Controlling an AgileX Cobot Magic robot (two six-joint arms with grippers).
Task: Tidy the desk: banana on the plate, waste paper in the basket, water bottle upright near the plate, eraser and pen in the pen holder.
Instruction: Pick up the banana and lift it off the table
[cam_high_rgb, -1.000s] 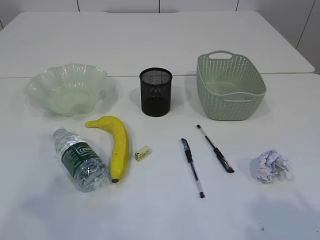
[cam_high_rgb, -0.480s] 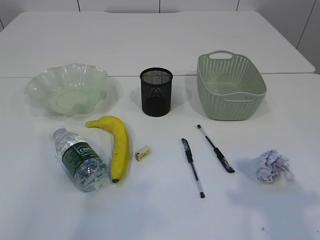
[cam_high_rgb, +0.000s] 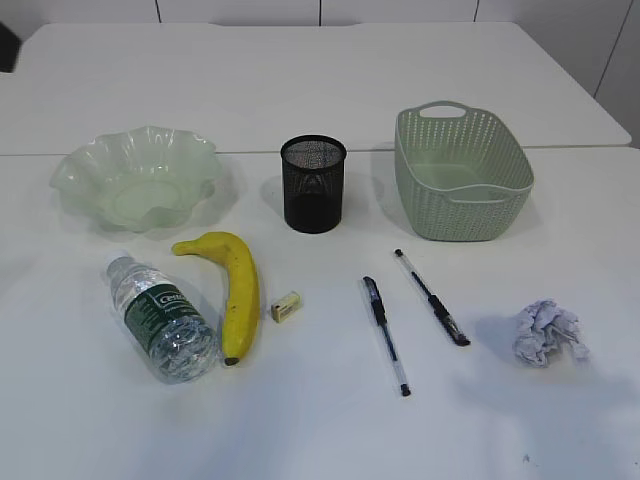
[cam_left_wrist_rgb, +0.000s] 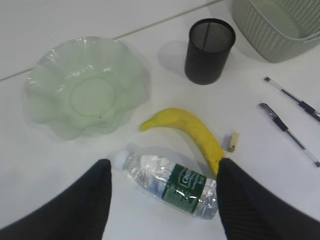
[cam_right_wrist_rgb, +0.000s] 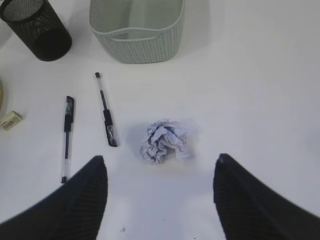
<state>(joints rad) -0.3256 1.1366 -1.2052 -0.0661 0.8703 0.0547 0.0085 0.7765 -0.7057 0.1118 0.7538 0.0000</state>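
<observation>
Neither gripper shows in the exterior view. My left gripper (cam_left_wrist_rgb: 163, 167) hangs open above the water bottle (cam_left_wrist_rgb: 170, 184), which lies on its side on the desk (cam_high_rgb: 320, 430) between the fingers. The banana (cam_left_wrist_rgb: 190, 131) lies just right of it, the tiny eraser (cam_left_wrist_rgb: 232, 142) beyond, and the empty plate (cam_left_wrist_rgb: 85, 90) behind. My right gripper (cam_right_wrist_rgb: 160, 161) is open with nothing in it, just short of the waste paper (cam_right_wrist_rgb: 165, 140). Two pens (cam_right_wrist_rgb: 67, 137) (cam_right_wrist_rgb: 106, 111) lie left of the paper. The pen holder (cam_high_rgb: 313, 185) and basket (cam_high_rgb: 462, 175) stand at the back.
A seam (cam_high_rgb: 250, 152) joins this desk to a second white table behind. The basket's wall (cam_right_wrist_rgb: 140, 47) is directly beyond the paper in the right wrist view. A dark shape (cam_high_rgb: 8, 45) sits at the far left edge.
Nothing on the desk has moved. Faint shadows near the paper ball and the front edge have shifted, and a dark shape has appeared at the upper left edge.
</observation>
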